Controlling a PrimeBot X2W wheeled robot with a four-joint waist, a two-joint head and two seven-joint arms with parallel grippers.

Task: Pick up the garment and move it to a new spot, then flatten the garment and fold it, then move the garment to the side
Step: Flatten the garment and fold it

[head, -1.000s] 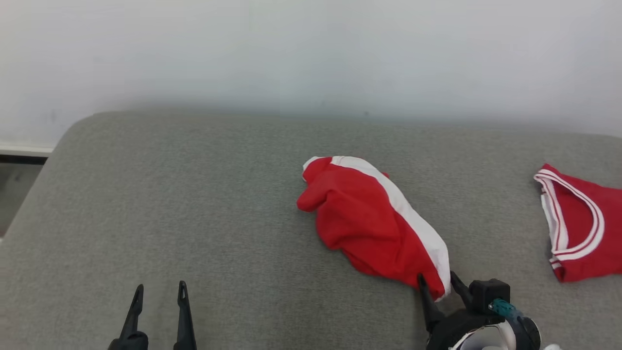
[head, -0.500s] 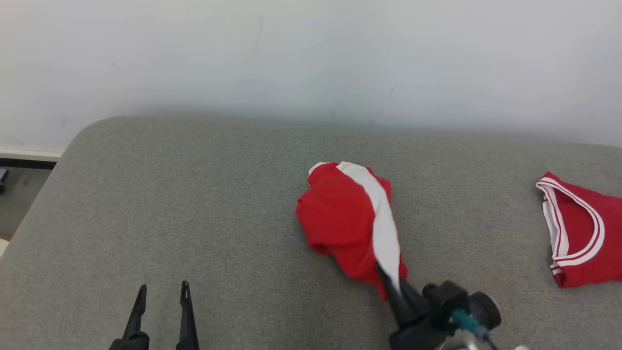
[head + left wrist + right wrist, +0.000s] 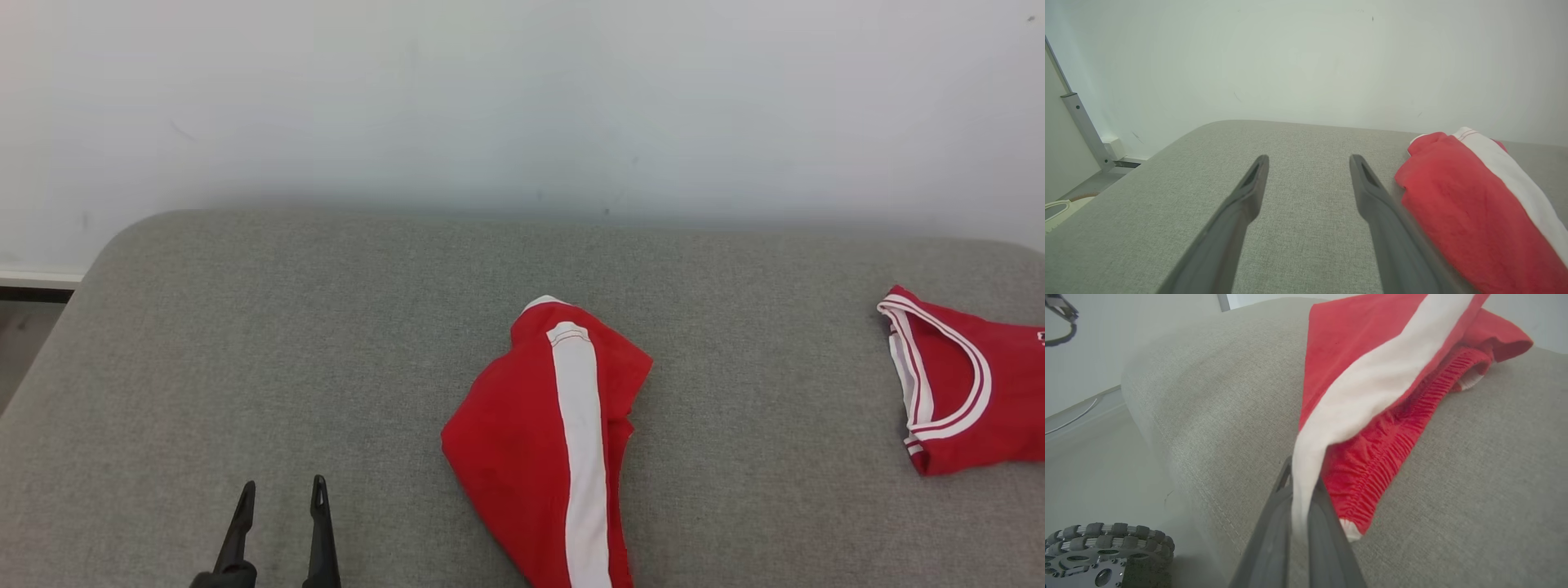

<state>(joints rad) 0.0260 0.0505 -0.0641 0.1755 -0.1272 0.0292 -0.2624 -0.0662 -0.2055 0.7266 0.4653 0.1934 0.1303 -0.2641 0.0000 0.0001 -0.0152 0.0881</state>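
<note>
In the head view my left gripper sits at the lower left, its two dark fingers spread wide with nothing between them, over the grey woven cushion. At lower centre lies the garment, red cloth with a broad white stripe, running off the bottom edge. At the far right edge, well apart from it, lies a second red garment with a white-banded curved neckline.

The left wrist view shows my left gripper low over the coarse weave, with the garment rumpled just beside the right-hand finger.

The right wrist view adds the grip itself: my right gripper is pinched tight on the white stripe, which runs taut up the frame. Beside it there is the garment's gathered, ribbed elastic waistband. At the lower left is a treaded wheel.
</note>
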